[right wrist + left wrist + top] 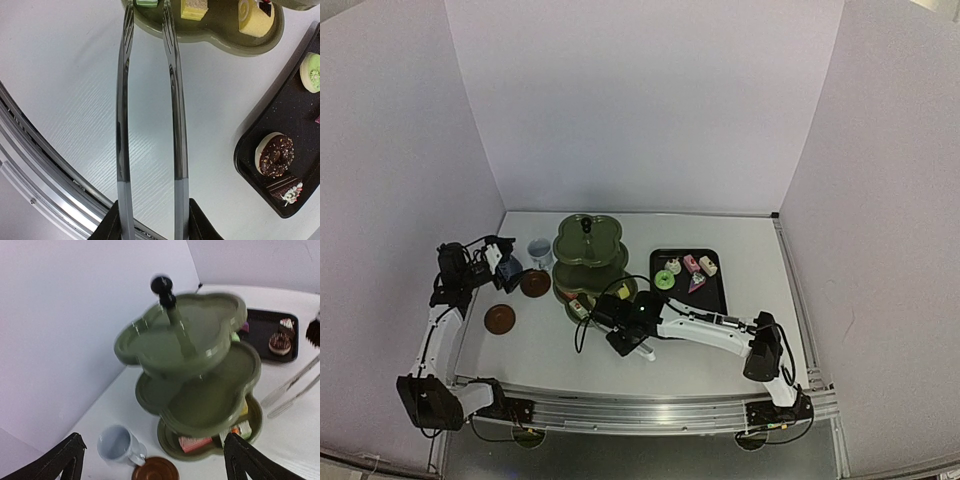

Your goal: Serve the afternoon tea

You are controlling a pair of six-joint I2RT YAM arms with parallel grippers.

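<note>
So the right fingers [199,222] are clamped on the handle end of the long silvery metal tongs [176,100], presumably for extra reach. The tong tips sit apart and empty over the bottom tier of the olive-green three-tier scalloped stand [210,405]. A small yellow square cake [194,7] lies just beside them, well away from the fingers themselves. The left fingers [67,455] are spread wide, holding nothing, hovering up left of the stand. More little cakes sit on the black rectangular tray [295,115] right of the stand.
</note>
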